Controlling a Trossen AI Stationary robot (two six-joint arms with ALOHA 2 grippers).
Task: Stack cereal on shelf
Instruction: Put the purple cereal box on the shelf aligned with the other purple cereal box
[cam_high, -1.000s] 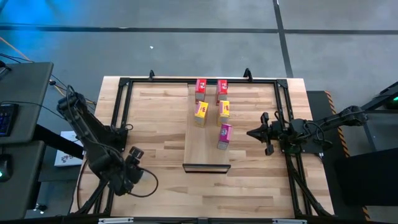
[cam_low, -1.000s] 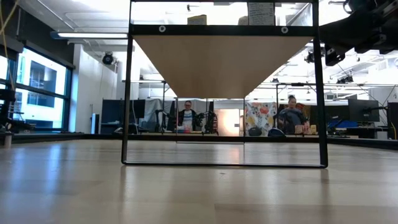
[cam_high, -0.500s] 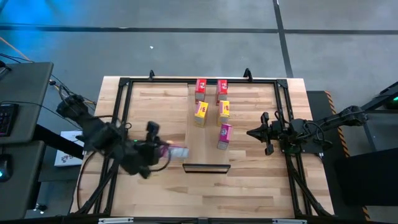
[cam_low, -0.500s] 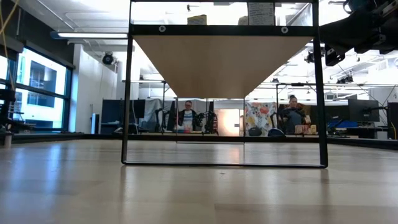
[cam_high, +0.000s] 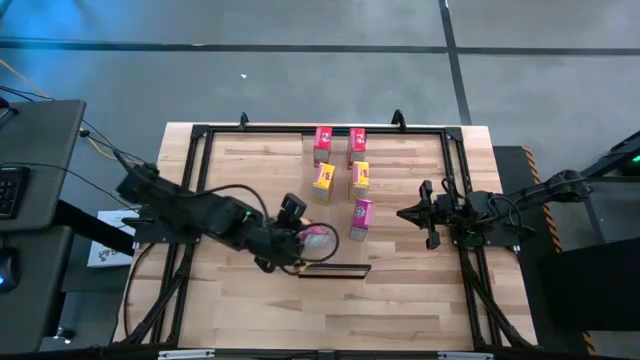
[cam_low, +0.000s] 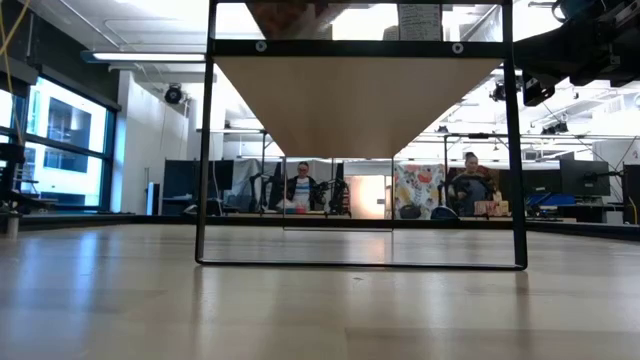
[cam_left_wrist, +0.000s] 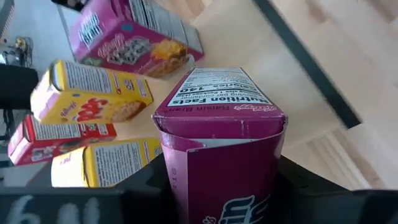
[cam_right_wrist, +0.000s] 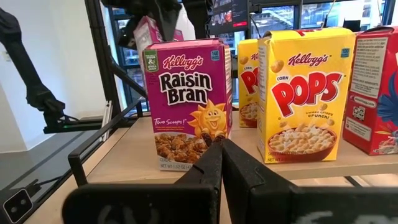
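Note:
The shelf (cam_high: 335, 245) is a light-wood plank with a dark bar (cam_high: 334, 268) at its near end. Five cereal boxes stand on it: two red (cam_high: 322, 140) (cam_high: 357, 140), two yellow (cam_high: 322, 180) (cam_high: 360, 178) and one magenta (cam_high: 361, 215). My left gripper (cam_high: 300, 240) is shut on the second magenta box (cam_high: 319, 237) over the shelf's near left part. The left wrist view shows that box (cam_left_wrist: 217, 137) close up, with the others behind it. My right gripper (cam_high: 405, 213) waits shut, right of the shelf, facing the standing magenta box (cam_right_wrist: 186, 102). My left gripper pinches the magenta box between its two fingers, by the end nearest the wrist (cam_left_wrist: 214, 186). The fingers come slanting down from the table's left and run along the box. The box is tilted, top end up, over the shelf's near left part; whether it touches the plank I cannot tell.
A black metal frame (cam_high: 200, 170) runs around the tabletop, and its posts (cam_low: 205, 150) carry the raised shelf. Bare plank lies between the standing magenta box and the dark bar. People sit in the room beyond the table (cam_low: 301, 190).
My left arm has swung from the table's near left toward the shelf, stretching out to the right. It carried the magenta box along and now holds it over the shelf's near left part.

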